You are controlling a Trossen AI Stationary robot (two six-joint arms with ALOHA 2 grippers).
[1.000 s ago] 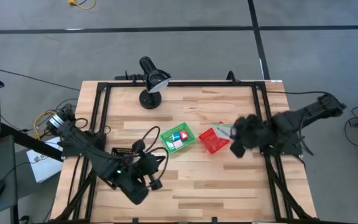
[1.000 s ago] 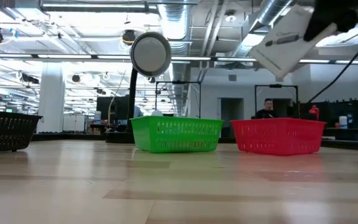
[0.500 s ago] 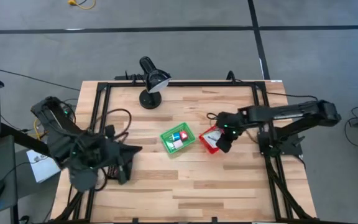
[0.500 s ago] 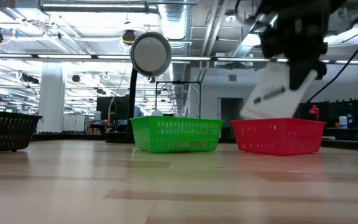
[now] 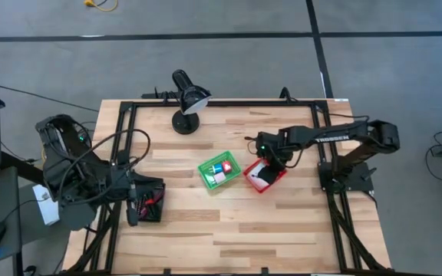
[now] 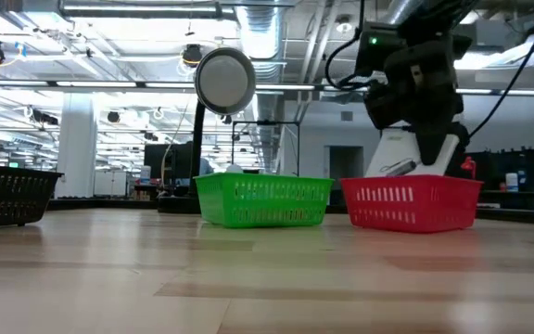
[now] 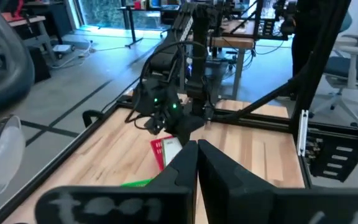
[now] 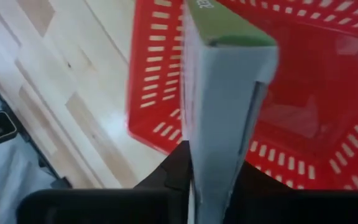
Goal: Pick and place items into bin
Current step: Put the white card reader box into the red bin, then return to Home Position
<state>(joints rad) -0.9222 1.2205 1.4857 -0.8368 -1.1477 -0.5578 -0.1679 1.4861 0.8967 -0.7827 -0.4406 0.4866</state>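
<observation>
Wood-slat table (image 5: 229,222) w/ black frame rails, grey floor around it. Desk lamp (image 5: 184,98) stands near the far edge. Green basket (image 5: 219,171) sits mid-table holding small bits, incl. sth blue and sth red. Red basket (image 5: 264,173) is just beside it, on the right arm's side.

Right gripper (image 5: 270,158) reaches over the red basket, fingers pinching a white box (image 8: 219,106) w/ a green end. Box hangs on edge, lower part down inside the red basket; low view shows its white face (image 6: 399,153) above the rim. Can't tell whether it touches the basket floor.

Left gripper (image 7: 196,163) is pulled back at the table's left edge, fingers pressed together, nothing between them. Black basket (image 5: 150,201) lies right below it w/ dark and red bits inside.
</observation>
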